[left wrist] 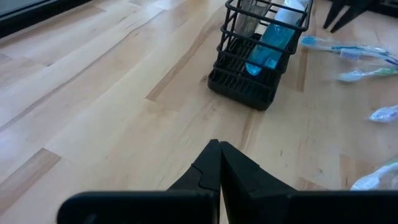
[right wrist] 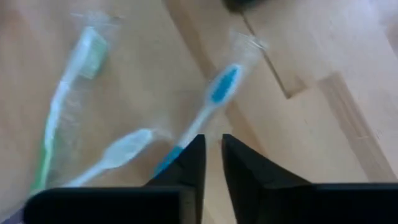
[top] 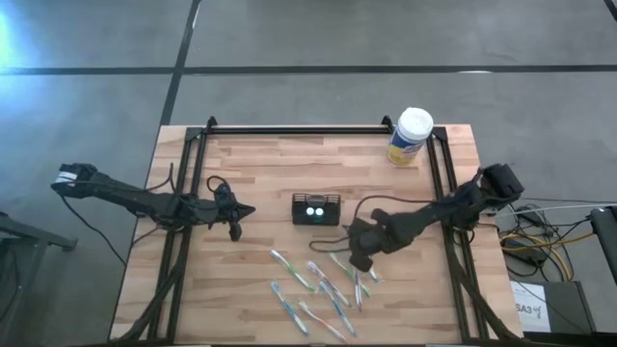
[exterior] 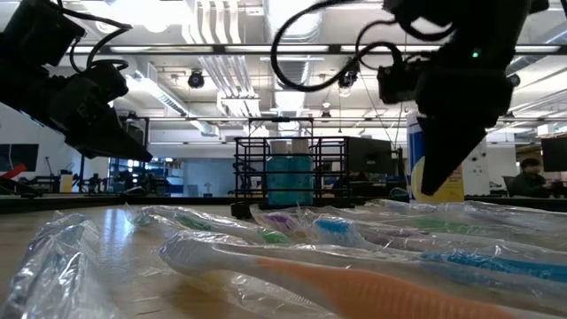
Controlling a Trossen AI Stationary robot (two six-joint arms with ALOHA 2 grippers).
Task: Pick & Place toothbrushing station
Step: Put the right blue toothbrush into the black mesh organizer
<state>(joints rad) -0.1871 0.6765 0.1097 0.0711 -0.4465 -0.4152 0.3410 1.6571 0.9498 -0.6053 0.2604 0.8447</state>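
The toothbrushing station (top: 316,208), a small black wire-mesh basket, stood near the middle of the table (top: 251,164) in the high view and already held something blue and white upright inside it, seen best from the left wrist (left wrist: 260,53); what exactly that was could not be told. Most of the job looked undone: a scatter of wrapped toothbrushes (top: 313,284) lay loose on the wood at about five to six o'clock from the basket, well apart from it, none of them in a gripper. The right gripper (top: 359,258) was at roughly four o'clock from the basket, pointing down over the upper edge of that scatter; its own wrist view showed the two dark fingers (right wrist: 193,163) standing slightly apart with a narrow gap and nothing between them, the tips just above the handle of a blue-headed toothbrush (right wrist: 214,96). By that pose it seemed to be either lining up for a pick or just letting go. The right arm reached in from the table's three o'clock edge, elbow bent. The left gripper (top: 234,227) waited at nine o'clock from the basket, near but not touching it, its jaws pressed fully together and empty, its arm stretched in from the nine o'clock side. A yellow canister (top: 409,140) with a white lid stood at about one o'clock, by the far rail.
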